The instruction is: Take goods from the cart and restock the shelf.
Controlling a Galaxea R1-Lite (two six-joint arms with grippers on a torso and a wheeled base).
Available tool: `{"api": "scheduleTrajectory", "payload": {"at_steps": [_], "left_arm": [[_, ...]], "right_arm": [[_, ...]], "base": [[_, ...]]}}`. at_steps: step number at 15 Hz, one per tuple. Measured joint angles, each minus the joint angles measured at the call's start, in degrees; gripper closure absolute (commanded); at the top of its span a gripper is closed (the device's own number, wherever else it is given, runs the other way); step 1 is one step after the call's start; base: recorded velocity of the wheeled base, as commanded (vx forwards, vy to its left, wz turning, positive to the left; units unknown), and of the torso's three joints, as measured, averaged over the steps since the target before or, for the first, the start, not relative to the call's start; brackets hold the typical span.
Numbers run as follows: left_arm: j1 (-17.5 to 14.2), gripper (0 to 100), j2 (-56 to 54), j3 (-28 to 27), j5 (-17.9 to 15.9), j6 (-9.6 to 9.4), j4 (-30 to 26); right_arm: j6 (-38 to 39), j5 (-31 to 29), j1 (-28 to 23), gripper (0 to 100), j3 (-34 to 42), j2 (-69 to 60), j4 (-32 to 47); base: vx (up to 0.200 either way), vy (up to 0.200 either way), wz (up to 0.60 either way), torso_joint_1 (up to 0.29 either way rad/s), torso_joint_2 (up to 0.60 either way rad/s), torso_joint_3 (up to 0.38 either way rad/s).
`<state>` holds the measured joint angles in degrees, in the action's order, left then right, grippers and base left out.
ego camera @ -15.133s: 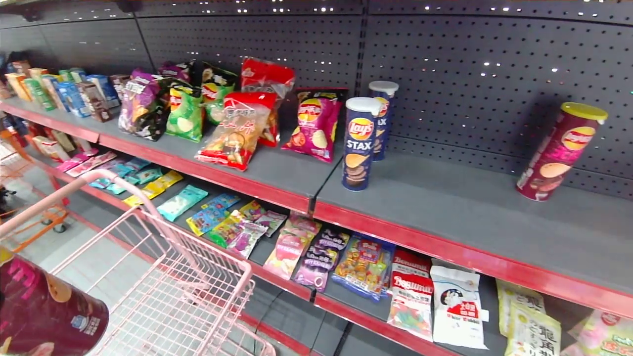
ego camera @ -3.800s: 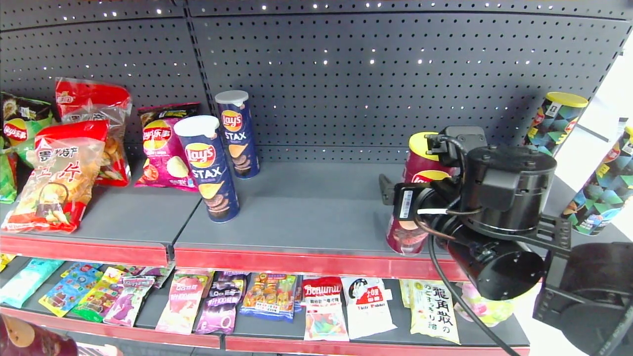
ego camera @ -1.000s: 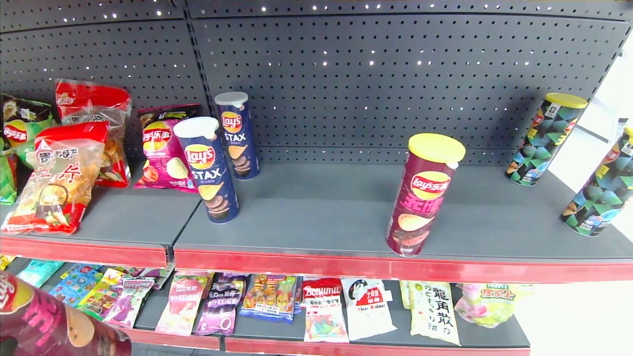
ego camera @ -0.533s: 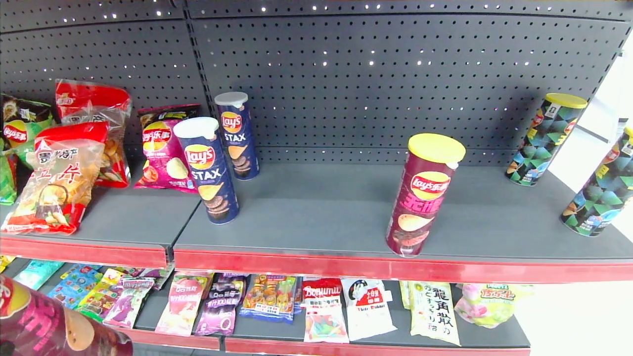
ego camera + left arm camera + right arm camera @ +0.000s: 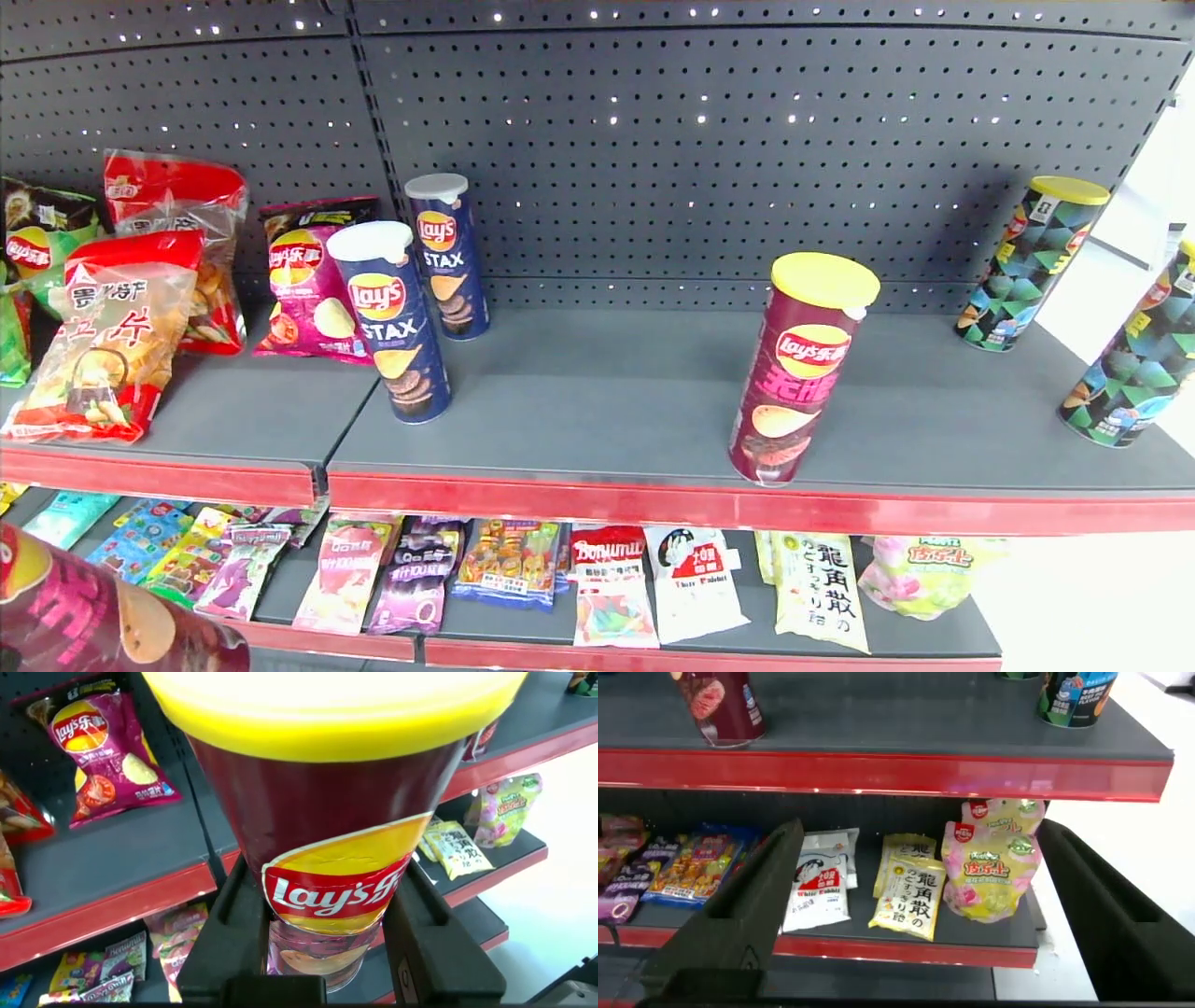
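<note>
My left gripper (image 5: 327, 952) is shut on a maroon chips can (image 5: 327, 831) with a yellow lid, its fingers (image 5: 224, 943) on either side of the can's body. In the head view that held can (image 5: 93, 616) pokes in at the bottom left corner, below the shelf's front edge. A matching maroon can (image 5: 803, 369) stands upright near the front of the grey upper shelf (image 5: 579, 411), right of centre. My right gripper (image 5: 924, 915) is open and holds nothing, low in front of the lower shelf; the standing can (image 5: 724, 705) is above it.
Two blue chip cans (image 5: 392, 322) stand left of centre, with chip bags (image 5: 103, 336) further left. Two patterned cans (image 5: 1027, 261) stand at the right end. Grey shelf lies bare between the blue cans and the maroon one. Snack sachets (image 5: 607, 579) cover the lower shelf.
The held can at the bottom left has barely moved over the last second. The right arm, beside the standing maroon can 3.8 s ago, has withdrawn from the head view.
</note>
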<state>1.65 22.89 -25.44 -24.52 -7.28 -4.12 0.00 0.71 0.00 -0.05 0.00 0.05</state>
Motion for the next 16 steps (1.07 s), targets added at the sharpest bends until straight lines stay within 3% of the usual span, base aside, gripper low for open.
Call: {"api": "scheduleTrajectory", "payload": {"at_steps": [6, 16], "left_arm": [[0.02, 100, -0.1, 0.37, -0.09, 0.0, 0.0], [0.02, 100, 1.24, 0.41, -0.48, -0.02, -0.01]], "right_arm": [[-0.02, -0.73, 0.0, 0, 0.05, -0.05, 0.02], [0.0, -0.71, 0.0, 0, 0.05, -0.05, 0.02]], "base": [[0.0, 0.0, 0.0, 0.0, 0.0, 0.0], [0.0, 0.0, -0.54, 0.003, 0.0, 0.0]]}}
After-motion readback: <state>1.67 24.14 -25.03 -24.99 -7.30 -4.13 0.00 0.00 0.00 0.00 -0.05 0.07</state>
